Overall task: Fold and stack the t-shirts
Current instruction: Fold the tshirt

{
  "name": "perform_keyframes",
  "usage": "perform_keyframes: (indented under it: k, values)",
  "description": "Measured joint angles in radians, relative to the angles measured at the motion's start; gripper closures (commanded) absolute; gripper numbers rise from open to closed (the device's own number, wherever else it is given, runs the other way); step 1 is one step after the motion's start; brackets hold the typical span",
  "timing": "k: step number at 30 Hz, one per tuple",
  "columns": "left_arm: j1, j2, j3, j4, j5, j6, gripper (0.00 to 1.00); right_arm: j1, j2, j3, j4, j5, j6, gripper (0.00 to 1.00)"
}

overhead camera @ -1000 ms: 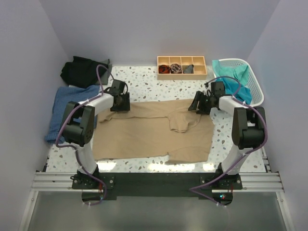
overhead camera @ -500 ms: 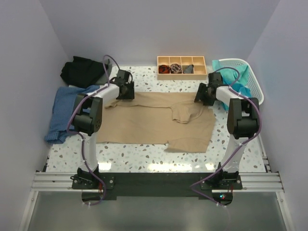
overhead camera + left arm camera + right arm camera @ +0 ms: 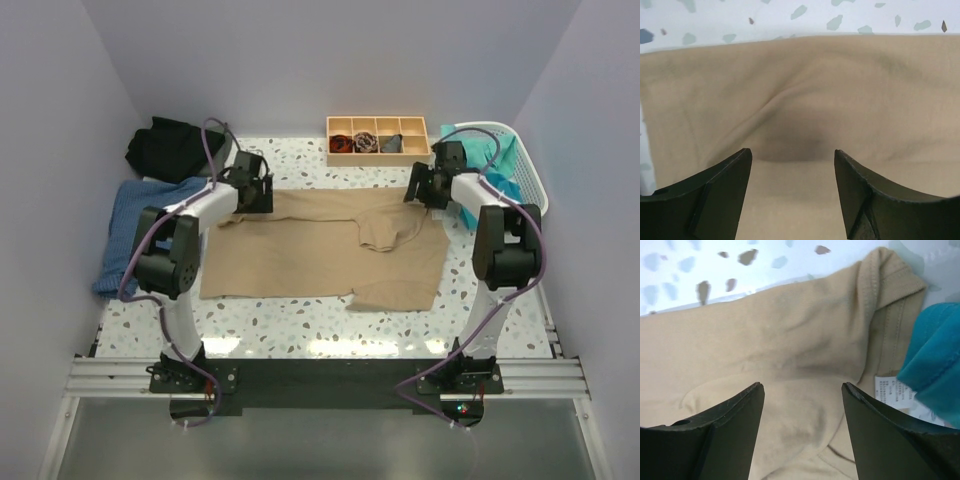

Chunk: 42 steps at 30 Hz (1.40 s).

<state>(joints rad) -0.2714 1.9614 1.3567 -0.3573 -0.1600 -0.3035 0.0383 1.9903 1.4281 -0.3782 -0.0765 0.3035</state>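
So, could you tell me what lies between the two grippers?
The tan t-shirt, its far edge spanning left gripper to right gripper; the top view shows it.

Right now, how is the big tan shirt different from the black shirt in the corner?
The tan shirt lies spread mostly flat in the middle of the table; the black shirt sits bunched in a heap at the far left corner. The tan shirt covers far more table than the black shirt. Both are plain soft cloth.
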Motion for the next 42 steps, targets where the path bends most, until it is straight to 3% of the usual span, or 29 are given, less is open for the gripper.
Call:
perform_keyframes:
  k: [6,18,29,35,42]
  values:
    - [0.000,-0.116,-0.080,0.028,-0.037,-0.005,0.30,0.003,-0.088,-0.023,0.013,-0.101,-0.007,0.32]
    - [0.047,-0.023,-0.102,0.117,-0.027,-0.019,0.34,0.028,-0.037,-0.111,0.034,-0.176,-0.007,0.34]
    - [0.074,-0.011,-0.093,0.068,-0.083,-0.018,0.34,0.038,-0.021,-0.101,-0.001,-0.047,0.005,0.33]
    - [0.075,0.005,-0.060,0.008,-0.171,-0.018,0.36,0.038,-0.023,-0.090,-0.037,0.087,-0.015,0.27]
    - [0.072,-0.003,-0.056,-0.002,-0.220,-0.016,0.37,0.029,-0.104,-0.133,-0.035,0.047,-0.074,0.22]
